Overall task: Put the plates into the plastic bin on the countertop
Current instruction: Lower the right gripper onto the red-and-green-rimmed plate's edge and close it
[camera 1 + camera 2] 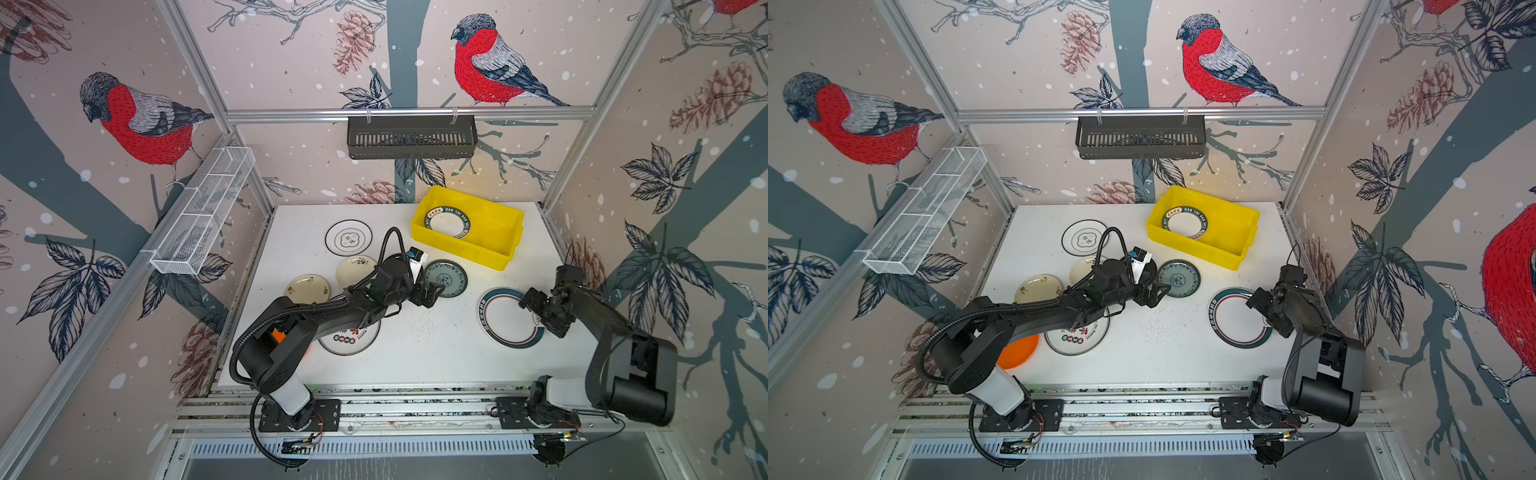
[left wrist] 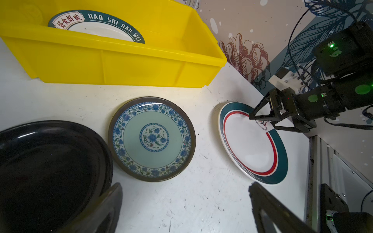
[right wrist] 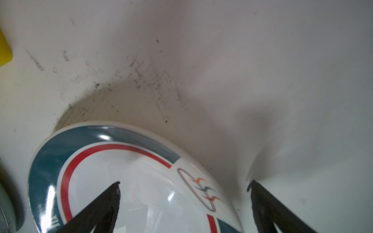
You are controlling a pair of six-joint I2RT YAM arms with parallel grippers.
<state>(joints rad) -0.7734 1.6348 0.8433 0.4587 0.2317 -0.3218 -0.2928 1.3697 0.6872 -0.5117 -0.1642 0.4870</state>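
Left wrist view: the left pincer (image 2: pixel 185 184) gapes empty just short of the teal-patterned plate (image 2: pixel 151 139) on the table (image 2: pixel 201 205). The right pincer (image 3: pixel 184 183), also spread wide, straddles the rim of the red-ringed plate (image 3: pixel 125 167). One lettered plate (image 2: pixel 96 22) lies in the yellow bin (image 2: pixel 121 66).

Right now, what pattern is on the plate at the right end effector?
White plate, teal rim band, red inner ring; clearest in the left wrist view.

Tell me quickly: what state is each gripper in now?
Left gripper: open, holding nothing.
Right gripper: open, empty, astride the rim of the teal-and-red plate.
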